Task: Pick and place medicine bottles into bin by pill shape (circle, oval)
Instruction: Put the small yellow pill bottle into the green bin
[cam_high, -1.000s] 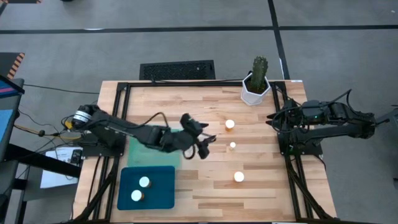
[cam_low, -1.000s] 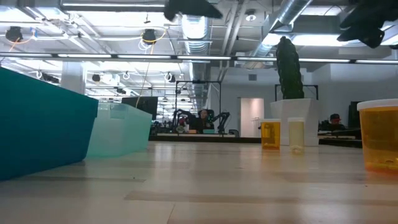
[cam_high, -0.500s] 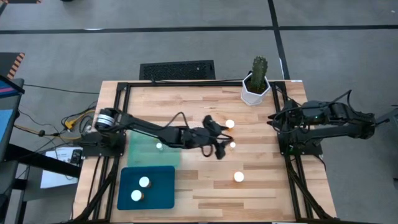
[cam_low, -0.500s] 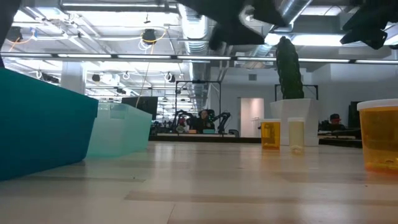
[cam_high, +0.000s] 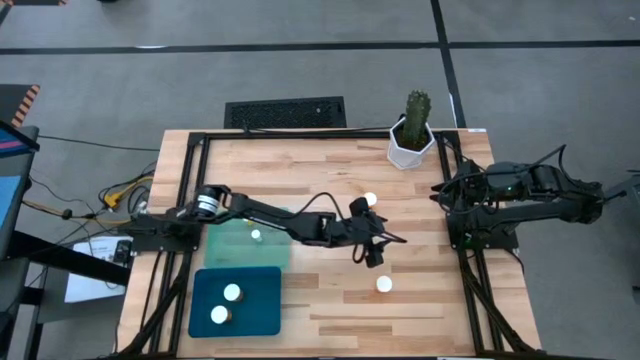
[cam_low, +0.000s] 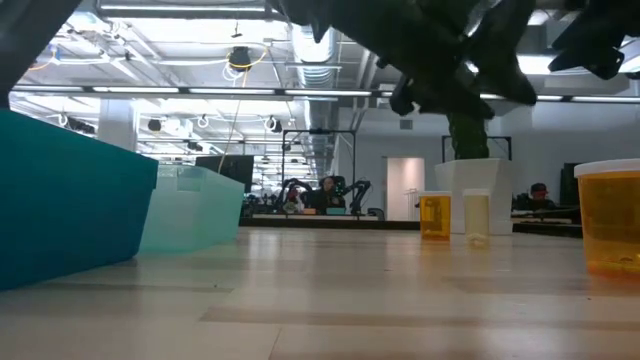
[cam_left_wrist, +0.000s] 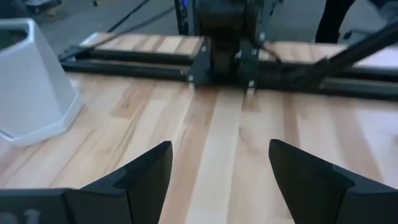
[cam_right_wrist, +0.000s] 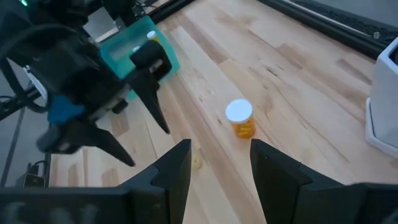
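Note:
Three medicine bottles stand upright on the wood table: one (cam_high: 370, 200) toward the cactus, one (cam_high: 384, 284) nearer the front, and a narrow pale one (cam_low: 477, 218) that my left arm covers in the high view. My left gripper (cam_high: 372, 250) hangs open above the table's middle between them, with nothing between its fingers (cam_left_wrist: 221, 149). A pale green tray (cam_high: 225, 248) holds two bottles (cam_high: 256, 236). A dark teal bin (cam_high: 260, 305) holds two (cam_high: 232, 293). My right gripper (cam_high: 440, 192) waits open at the table's right edge.
A white pot with a green cactus (cam_high: 411, 140) stands at the far right of the table. Black frame rails run along the table's left, right and far edges. Bare wood lies in front of the bottles.
My left gripper has travelled from beside the pale green tray toward the table's right edge and has sunk lower, rolling a little on the way. It now hangs over the middle bottles. Its fingers have stayed open. No bottle has moved.

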